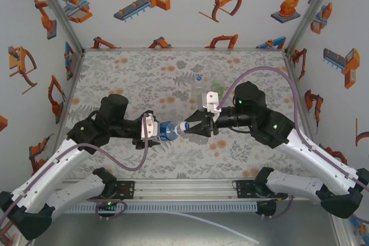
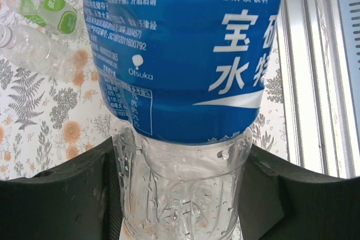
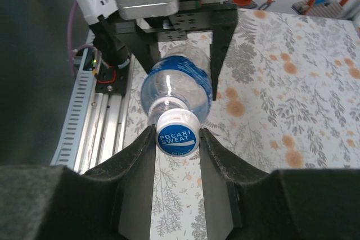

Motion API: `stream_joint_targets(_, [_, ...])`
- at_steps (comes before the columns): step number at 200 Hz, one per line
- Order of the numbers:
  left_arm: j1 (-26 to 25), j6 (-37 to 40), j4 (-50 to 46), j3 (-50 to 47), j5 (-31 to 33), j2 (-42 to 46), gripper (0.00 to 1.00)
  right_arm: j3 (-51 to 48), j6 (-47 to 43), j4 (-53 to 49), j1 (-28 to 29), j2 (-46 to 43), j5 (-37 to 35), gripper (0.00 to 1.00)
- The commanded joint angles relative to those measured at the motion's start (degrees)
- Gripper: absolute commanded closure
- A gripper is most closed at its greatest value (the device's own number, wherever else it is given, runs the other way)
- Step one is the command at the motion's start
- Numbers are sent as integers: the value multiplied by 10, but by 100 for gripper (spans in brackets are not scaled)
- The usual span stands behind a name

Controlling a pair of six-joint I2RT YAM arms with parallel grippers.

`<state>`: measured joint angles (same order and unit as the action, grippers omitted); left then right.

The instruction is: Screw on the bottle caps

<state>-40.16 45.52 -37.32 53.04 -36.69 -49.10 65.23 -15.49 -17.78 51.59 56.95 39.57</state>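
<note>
The blue-label bottle [image 1: 168, 129] is held tilted, neck end up, above the table between both arms. My left gripper [image 1: 154, 129] is shut on its clear base end [image 2: 180, 189], with a dark finger [image 2: 56, 200] pressing on each side. A white bottle cap [image 3: 177, 133] with a blue printed top sits on the bottle's neck. My right gripper [image 3: 177, 139] is shut on that cap, its pads touching the rim on both sides; in the top view it [image 1: 187, 127] meets the bottle mouth. The plain clear bottle [image 2: 34, 49] and the green-tinted bottle [image 2: 48, 7] lie on the table beyond.
Another cap [image 1: 199, 78] with a blue top rests on the floral table [image 1: 132, 79] behind the two loose bottles [image 1: 210, 91]. A metal rail [image 1: 184, 188] runs along the near edge. Patterned walls close in the left, right and back.
</note>
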Motion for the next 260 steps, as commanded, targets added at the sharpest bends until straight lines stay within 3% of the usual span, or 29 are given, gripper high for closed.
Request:
stream_joint_targets(1, [-4, -8, -3, 27, -15, -2, 100, 19, -11, -17, 5, 8, 44, 100])
stream_joint_targets(38, [-3, -22, 7, 28, -19, -5, 100, 21, -11, -20, 13, 15, 33, 100])
stream_joint_targets(96, [-4, -46, 14, 34, -33, -14, 100, 11, -19, 6, 38, 15, -58, 100])
stream_joint_targets(128, [-3, -68, 26, 34, -69, -25, 100, 11, -35, 5, 42, 22, -45, 100])
stream_joint_targets(182, [-3, -89, 27, 44, -102, -40, 100, 75, -109, -129, 42, 62, 25, 100])
stream_joint_targets(260, [-3, -83, -5, 51, -155, -67, 100, 98, -174, -172, 41, 73, 19, 100])
